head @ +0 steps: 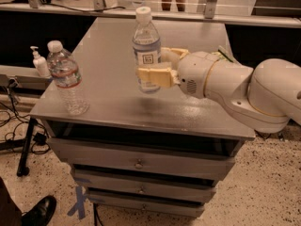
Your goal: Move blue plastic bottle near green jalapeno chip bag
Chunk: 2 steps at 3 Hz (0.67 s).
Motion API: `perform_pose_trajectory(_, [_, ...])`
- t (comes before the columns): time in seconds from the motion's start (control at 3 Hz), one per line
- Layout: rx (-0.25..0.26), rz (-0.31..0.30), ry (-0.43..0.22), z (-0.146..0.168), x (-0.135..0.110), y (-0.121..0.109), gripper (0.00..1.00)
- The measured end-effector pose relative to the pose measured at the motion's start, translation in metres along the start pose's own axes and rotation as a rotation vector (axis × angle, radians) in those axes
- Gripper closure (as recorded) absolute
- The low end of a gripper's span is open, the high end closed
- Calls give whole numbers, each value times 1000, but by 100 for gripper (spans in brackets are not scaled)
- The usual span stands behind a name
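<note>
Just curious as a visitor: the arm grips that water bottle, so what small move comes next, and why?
Probably carry it toward the green jalapeno chip bag, just visible behind the arm; the gripper is shut on the blue plastic bottle, apparently off the table.

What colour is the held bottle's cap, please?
White cap, camera view; the gripper, over the table, clasps the blue plastic bottle.

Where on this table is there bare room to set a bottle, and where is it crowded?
Bare: the far half of the table, behind the blue plastic bottle; also the front strip between the ribbed bottle and the arm. Crowded: the right side, where the gripper, jaws shut on the bottle, and its arm cover most of the green jalapeno chip bag.
</note>
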<state>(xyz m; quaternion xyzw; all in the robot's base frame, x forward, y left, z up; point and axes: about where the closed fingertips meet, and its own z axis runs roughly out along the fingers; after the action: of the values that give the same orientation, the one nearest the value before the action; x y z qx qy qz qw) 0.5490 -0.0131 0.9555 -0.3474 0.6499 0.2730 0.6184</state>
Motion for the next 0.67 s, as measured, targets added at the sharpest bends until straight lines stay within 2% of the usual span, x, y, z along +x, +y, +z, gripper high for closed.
perform_pose_trajectory(0.33, [58, -33, 6, -7, -2, -31, 100])
perform_pose_trajectory(0.67, [120, -59, -3, -5, 2, -82, 100])
